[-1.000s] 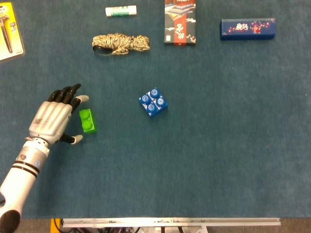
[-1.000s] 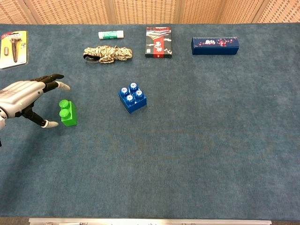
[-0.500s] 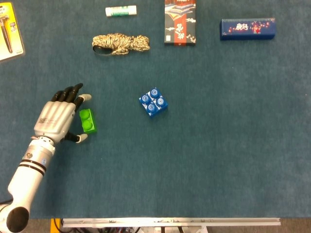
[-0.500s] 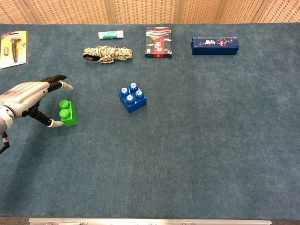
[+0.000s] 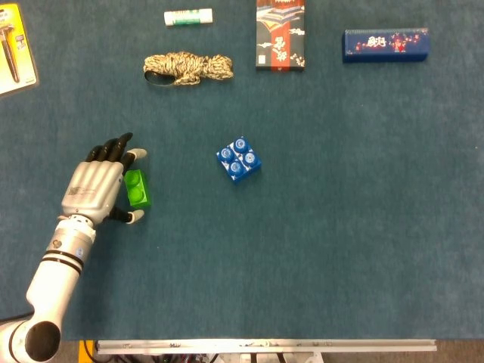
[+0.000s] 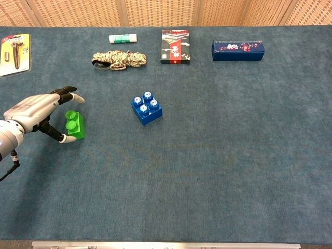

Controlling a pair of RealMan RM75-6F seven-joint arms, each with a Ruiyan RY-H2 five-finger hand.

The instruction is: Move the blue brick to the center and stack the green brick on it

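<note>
The blue brick (image 5: 239, 159) (image 6: 146, 108) sits on the blue cloth near the table's middle, studs up, with nothing on it. The green brick (image 5: 138, 188) (image 6: 75, 125) lies to its left. My left hand (image 5: 97, 185) (image 6: 40, 110) is right beside the green brick on its left side, fingers spread and reaching past the brick's far end, thumb at its near end. The fingers bracket the brick but do not clamp it. My right hand shows in neither view.
A coiled rope (image 5: 187, 67) (image 6: 119, 59) lies behind the bricks. Along the far edge are a white tube (image 5: 188, 17), a patterned box (image 5: 280, 34), a dark blue box (image 5: 386, 44) and a yellow blister pack (image 5: 13, 47).
My left hand has slid right toward the green brick, and its fingers and thumb now frame the brick's two ends. Neither brick has moved.
</note>
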